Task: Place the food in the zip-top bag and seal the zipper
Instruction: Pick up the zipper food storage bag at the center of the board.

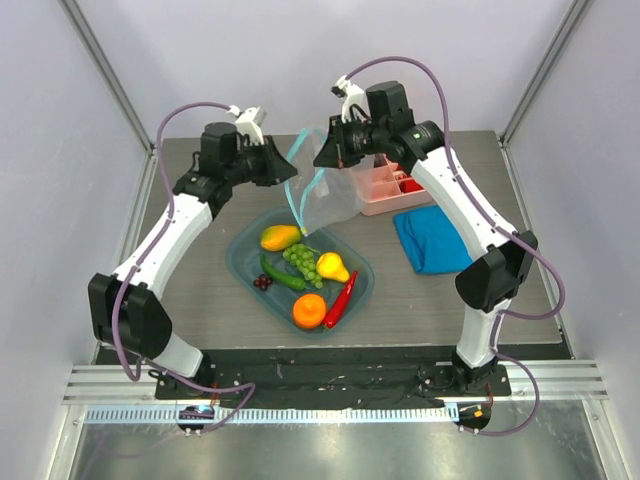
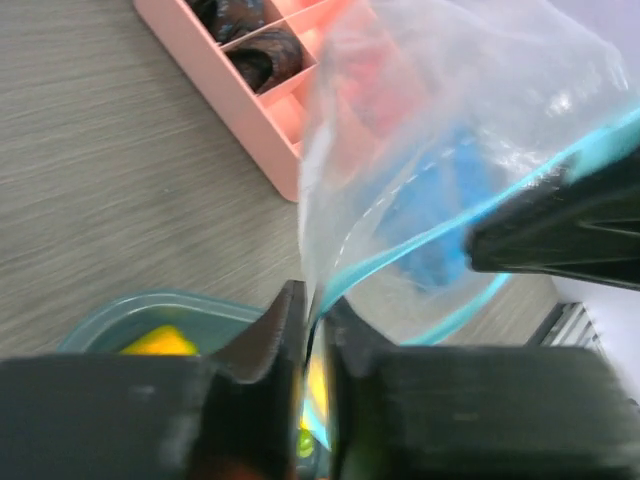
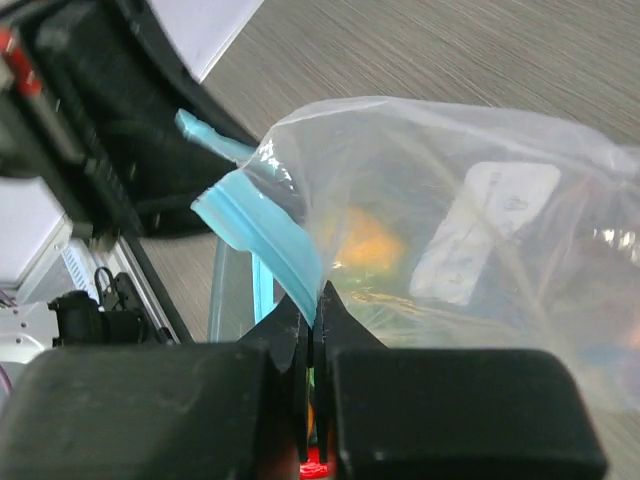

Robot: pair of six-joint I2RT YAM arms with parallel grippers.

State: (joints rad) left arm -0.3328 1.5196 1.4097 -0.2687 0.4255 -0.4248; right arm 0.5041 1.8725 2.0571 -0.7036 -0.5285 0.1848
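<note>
Your right gripper (image 3: 313, 325) is clenched on the zipper (image 3: 262, 232) of the zip-top bag (image 3: 450, 190). Your left gripper (image 2: 315, 335) pinches the same blue strip further along. The bag hangs between them above the teal tray (image 1: 240, 262). The mango (image 1: 280, 238), grapes (image 1: 303, 260), pear (image 1: 332, 266), orange (image 1: 309, 311), chili (image 1: 342, 298), cucumber (image 1: 282, 273) and cherries (image 1: 262, 283) lie in that tray on the surface (image 1: 420, 300).

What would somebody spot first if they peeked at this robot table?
The clear zip-top bag dangles in the air at the back middle of the table. The left gripper and the right gripper each pinch its blue mouth strip. Just below it, nearer the robot, a teal tray holds bright toy food.
</note>
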